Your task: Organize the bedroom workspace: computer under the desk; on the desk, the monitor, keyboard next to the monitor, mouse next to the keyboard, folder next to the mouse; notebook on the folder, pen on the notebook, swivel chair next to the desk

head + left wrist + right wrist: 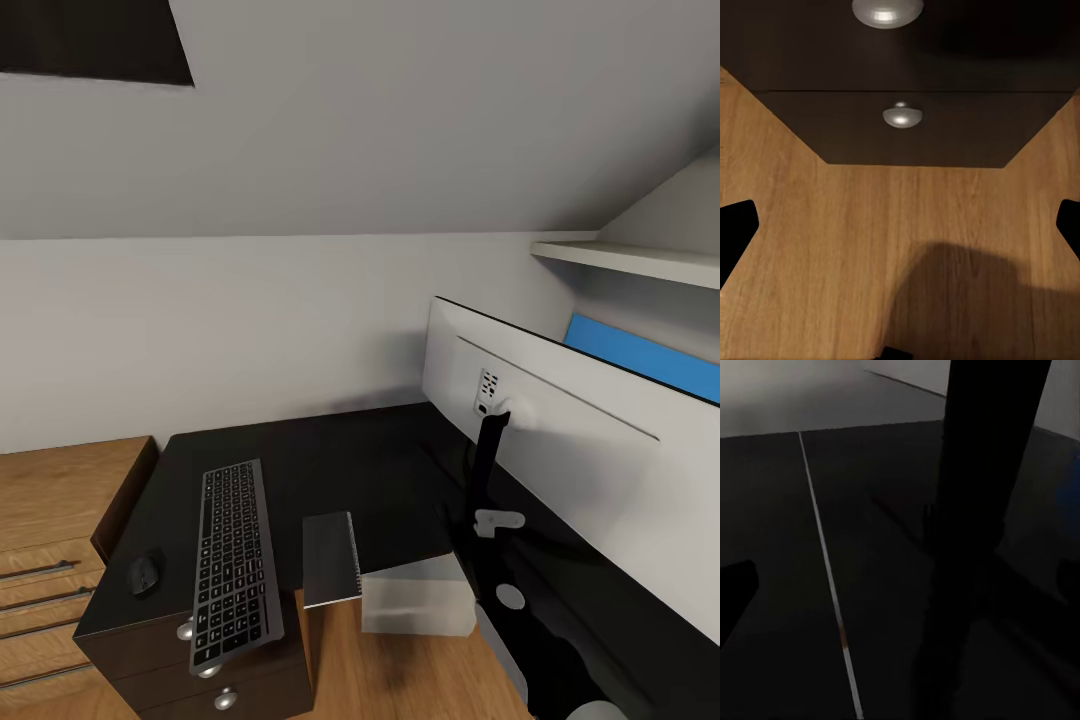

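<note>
The black desk carries the keyboard, whose near end sticks out over the front edge. The mouse lies just left of the keyboard. The dark grey notebook rests at the desk's front edge, partly overhanging. Below the desk stands the light grey computer. The monitor shows its grey back and black foot. My right gripper is open, with the dark foot close ahead. My left gripper is open, low above the floor, facing the drawer knobs. Folder, pen and swivel chair are out of view.
A light wooden low cabinet stands left of the desk. Behind the monitor are a blue wall panel and a white shelf under the sloped ceiling. Wood plank floor lies beneath the desk. A thin pale line crosses a dark surface.
</note>
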`<state>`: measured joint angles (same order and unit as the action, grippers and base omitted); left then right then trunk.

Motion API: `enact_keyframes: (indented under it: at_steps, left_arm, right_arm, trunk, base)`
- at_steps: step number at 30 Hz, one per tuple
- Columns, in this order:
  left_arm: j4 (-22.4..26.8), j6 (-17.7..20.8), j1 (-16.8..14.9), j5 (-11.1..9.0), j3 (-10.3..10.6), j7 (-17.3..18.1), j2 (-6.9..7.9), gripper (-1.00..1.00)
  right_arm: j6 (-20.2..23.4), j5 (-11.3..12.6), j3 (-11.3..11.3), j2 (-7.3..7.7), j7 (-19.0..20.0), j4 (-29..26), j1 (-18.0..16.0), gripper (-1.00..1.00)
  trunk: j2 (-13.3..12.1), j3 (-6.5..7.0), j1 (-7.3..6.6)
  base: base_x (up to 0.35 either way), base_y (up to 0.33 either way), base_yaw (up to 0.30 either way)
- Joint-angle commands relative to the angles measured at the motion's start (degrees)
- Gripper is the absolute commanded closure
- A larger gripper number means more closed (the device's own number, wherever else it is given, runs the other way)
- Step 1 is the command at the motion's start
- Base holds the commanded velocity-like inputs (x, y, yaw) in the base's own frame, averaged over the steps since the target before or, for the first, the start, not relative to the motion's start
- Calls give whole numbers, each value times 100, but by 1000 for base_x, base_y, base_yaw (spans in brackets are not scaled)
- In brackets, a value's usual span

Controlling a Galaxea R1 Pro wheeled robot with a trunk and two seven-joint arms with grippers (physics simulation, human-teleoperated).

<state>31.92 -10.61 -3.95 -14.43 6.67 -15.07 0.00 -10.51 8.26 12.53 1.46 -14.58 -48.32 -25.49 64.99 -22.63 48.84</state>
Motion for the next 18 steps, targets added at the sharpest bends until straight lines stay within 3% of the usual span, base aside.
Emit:
enact_keyframes:
  at_steps: [1,10,12,13,18]
  left_arm:
    - [-4,-28,-5,-51,45,-46,26,-100]
    - [-9,-226,-9,-56,45,-33,201,-100]
    - [-15,-455,-9,-58,45,-32,220,-100]
    - [-174,-810,4,-57,45,-23,233,-100]
    - [-793,-1364,21,-52,45,-22,231,-100]
  right_arm:
    - [-34,53,35,10,-44,53,-14,-100]
    - [-88,37,5,33,-60,886,-549,-100]
    - [-151,38,0,36,-61,1351,-850,-100]
    - [-443,42,-3,38,-62,2116,-1356,-100]
    - [-839,44,-5,45,-62,2744,-1754,-100]
  trunk:
    - [4,-6,0]
    - [4,-6,0]
    - [4,-6,0]
    - [4,-6,0]
    - [4,-6,0]
  base:
    - [0,0,0]
    - [0,0,0]
    - [0,0,0]
    - [0,0,0]
    - [0,0,0]
